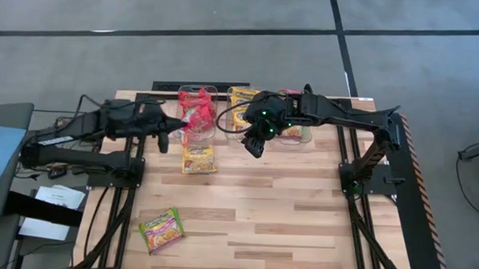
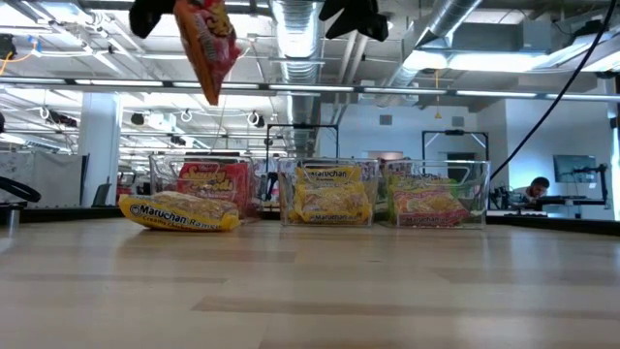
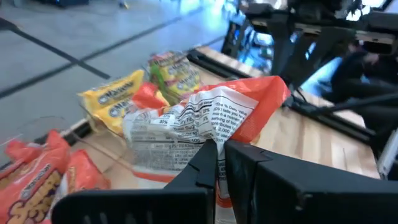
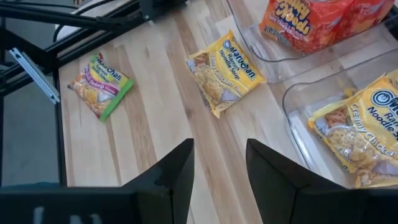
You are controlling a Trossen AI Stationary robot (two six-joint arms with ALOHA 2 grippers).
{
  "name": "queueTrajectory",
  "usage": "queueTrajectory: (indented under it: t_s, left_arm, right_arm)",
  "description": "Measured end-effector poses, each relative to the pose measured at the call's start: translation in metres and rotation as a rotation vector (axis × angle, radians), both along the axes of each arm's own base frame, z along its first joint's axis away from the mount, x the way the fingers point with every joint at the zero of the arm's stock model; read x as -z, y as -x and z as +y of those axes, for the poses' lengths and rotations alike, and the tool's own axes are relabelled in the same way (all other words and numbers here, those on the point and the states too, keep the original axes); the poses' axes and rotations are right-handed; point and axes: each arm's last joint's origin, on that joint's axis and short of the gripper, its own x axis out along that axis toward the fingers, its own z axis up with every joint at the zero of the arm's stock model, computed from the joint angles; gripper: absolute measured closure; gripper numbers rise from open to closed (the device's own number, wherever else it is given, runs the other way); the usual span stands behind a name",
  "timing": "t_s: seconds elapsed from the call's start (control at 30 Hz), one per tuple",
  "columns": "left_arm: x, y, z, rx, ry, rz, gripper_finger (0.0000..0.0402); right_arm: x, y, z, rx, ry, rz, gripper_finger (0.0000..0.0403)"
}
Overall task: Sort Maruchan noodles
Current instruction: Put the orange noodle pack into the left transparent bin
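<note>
My left gripper (image 1: 178, 126) is shut on a red-orange Maruchan packet (image 1: 197, 119), held in the air over the near end of the clear bin (image 1: 198, 93) that holds other red packets. In the low view this packet (image 2: 205, 39) hangs high above the table. My right gripper (image 1: 255, 145) stands open above the wood, near the middle bin, with nothing between its fingers (image 4: 180, 168). A yellow packet (image 1: 199, 159) lies flat on the table just near of the bins. A green-and-pink packet (image 1: 161, 230) lies flat near the table's front left. My left gripper pinches one end edge of the red-orange packet (image 3: 211, 142) between its two fingers. The fingers come roughly level from the table's left. The packet is lifted clear and shows its printed back in the wrist view; in the low view it hangs slanting below the fingers.
Three clear bins stand in a row at the far edge: red packets (image 2: 208, 184), yellow (image 2: 332, 192), green-and-pink (image 2: 426, 202). Bare wood stretches across the table's middle, right and near side (image 1: 300, 224). Black frame rails run along both sides.
</note>
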Motion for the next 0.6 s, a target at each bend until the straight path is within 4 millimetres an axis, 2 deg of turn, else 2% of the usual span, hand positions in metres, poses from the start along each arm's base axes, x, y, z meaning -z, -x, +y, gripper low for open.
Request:
queueTrajectory:
  t_s: [0.1,0.27,0.43,0.6]
  left_arm:
    - [0.019,0.009,-0.001,-0.028,-0.024,-0.079,0.0401]
    - [0.051,0.012,0.001,-0.050,-0.098,-0.208,0.0401]
    - [0.086,0.010,0.009,-0.113,-0.147,-0.198,0.0401]
    - [0.107,0.008,0.022,-0.150,-0.146,-0.194,0.0401]
  right_arm:
    - [0.000,0.000,0.000,0.000,0.000,0.000,0.0236]
    - [0.000,-0.001,0.000,0.001,0.001,-0.008,0.0236]
    - [0.000,-0.001,0.000,0.001,0.000,-0.007,0.0236]
    - [0.000,-0.001,0.001,-0.002,0.000,-0.006,0.0237]
